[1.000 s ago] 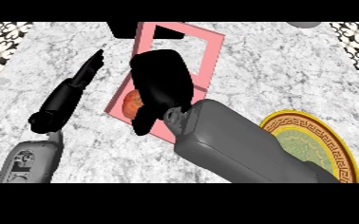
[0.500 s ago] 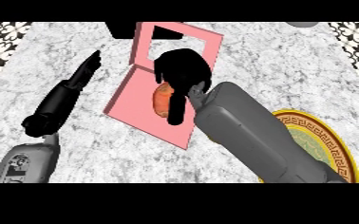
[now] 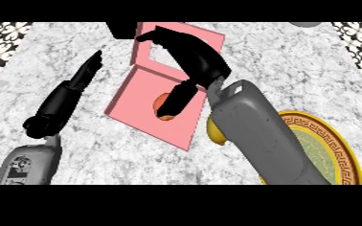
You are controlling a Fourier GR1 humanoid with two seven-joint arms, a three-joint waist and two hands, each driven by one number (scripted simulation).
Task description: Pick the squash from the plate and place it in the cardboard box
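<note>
The orange squash [image 3: 162, 110] lies inside the pink cardboard box [image 3: 138, 103] at the counter's middle, partly hidden by my right hand's thumb. My right hand [image 3: 191, 60] hangs over the box with its fingers stretched toward the far flap and nothing curled round the squash. The gold-rimmed plate [image 3: 332, 146] sits at the right, largely covered by my right forearm, and no squash shows on it. My left hand [image 3: 67, 96] rests at the left of the box, fingers straight and pointing away.
A yellow object [image 3: 214, 134] peeks out between the box and my right forearm. A dark thing [image 3: 120, 28] stands at the box's far left corner. A grey item [image 3: 308, 24] shows at the far right edge.
My right hand carried the squash over the box, then uncurled and moved toward the far flap; the squash now lies in the box. The left hand has barely shifted.
</note>
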